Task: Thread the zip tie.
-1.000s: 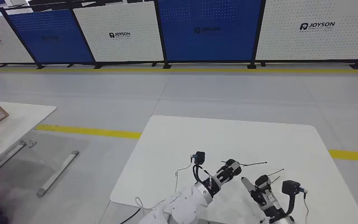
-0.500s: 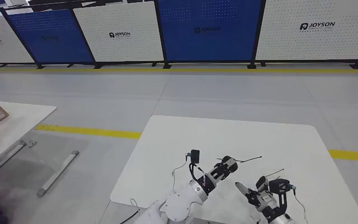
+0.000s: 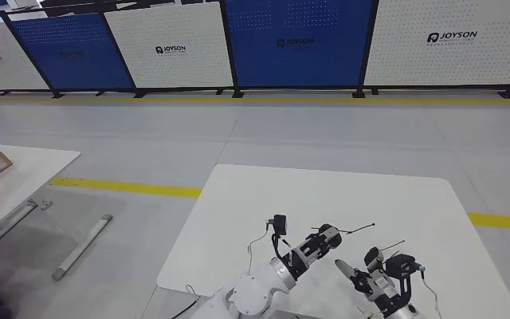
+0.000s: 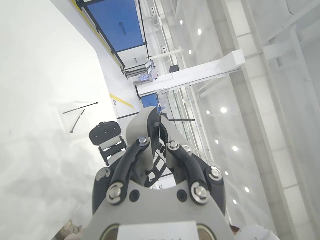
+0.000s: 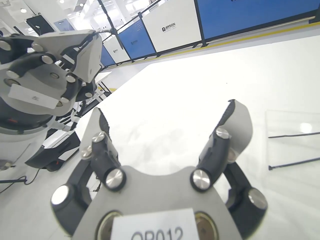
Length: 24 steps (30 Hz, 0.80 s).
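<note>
Holding a tie [image 4: 181, 119] in the left pincer [image 3: 327, 234], clamped shut on it and raised off the near part of the table [image 3: 319, 187]. Gripped near one end, with a thin black length poking free past the fingertips and ending in a small knob, likely the head. Long axis roughly level, running from the left pincer toward the robot's right and slightly away from the body. Just nearer the body and to the right: the right pincer [image 5: 167, 116], spread wide, empty, mouth facing out over the table. Free end ahead of that mouth in the top view, near but not touching, and not between the jaws. Lying about crosswise to the right pincer's reach, so better taken by closing across the strip than along it. Judged as well into the job: no loop, but another tie's tail already through the held tie's head. Probably calls next for easing the right pincer forward to the free end, as the free arm and close by, then pulling the tail farther through the head. Risk of the thin, springy strip flicking aside under a skewed pinch, or of slipping in the left grip. Beside the right pincer, farther to the right, two spare ties [image 5: 292, 136] flat on a clear sheet [image 5: 285, 118], untouched, roughly parallel to each other.
</note>
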### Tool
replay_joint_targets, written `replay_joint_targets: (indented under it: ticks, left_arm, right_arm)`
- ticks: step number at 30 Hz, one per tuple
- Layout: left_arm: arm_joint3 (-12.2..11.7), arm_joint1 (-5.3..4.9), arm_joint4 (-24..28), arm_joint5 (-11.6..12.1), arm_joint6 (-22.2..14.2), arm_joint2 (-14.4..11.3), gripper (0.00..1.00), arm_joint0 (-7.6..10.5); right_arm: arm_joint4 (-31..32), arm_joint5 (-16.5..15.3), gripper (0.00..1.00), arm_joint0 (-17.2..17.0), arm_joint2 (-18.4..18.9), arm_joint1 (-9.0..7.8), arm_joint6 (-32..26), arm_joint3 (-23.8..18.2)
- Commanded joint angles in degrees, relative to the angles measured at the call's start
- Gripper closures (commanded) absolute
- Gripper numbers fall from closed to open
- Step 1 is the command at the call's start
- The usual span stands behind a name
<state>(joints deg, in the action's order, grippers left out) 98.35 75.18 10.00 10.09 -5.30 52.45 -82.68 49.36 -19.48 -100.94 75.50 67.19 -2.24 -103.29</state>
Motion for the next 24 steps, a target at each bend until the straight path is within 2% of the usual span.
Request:
replay_joint_targets:
  ticks: [1, 7, 12, 20, 24]
  left_arm:
    - [0.0, 0.00, 0.0, 0.0, 0.0, 0.0, 1.00, 0.00]
    - [0.1, 0.02, 0.1, -0.1, 0.0, -0.1, 1.00, -0.03]
    - [0.1, 0.22, 3.2, -0.7, -2.2, -0.9, 1.00, 0.39]
    - [0.1, 0.22, 3.2, -0.7, -2.2, -0.9, 1.00, 0.39]
    - [0.1, 0.25, 3.2, -0.8, -1.9, -1.0, 1.00, 0.36]
  right_arm:
    - [0.0, 0.0, 0.00, 0.0, 0.0, 0.00, 0.0, 0.0]
    - [-1.5, 0.0, 0.00, 1.2, -0.4, 0.06, -0.9, 0.9]
    - [-1.1, 0.0, 0.00, 3.4, -1.2, -0.27, -2.0, 2.0]
    - [-1.1, 0.0, 0.00, 3.4, -1.2, -0.27, -2.0, 2.0]
    - [1.6, 4.7, 0.00, 3.5, -1.4, 0.01, 1.3, 2.3]
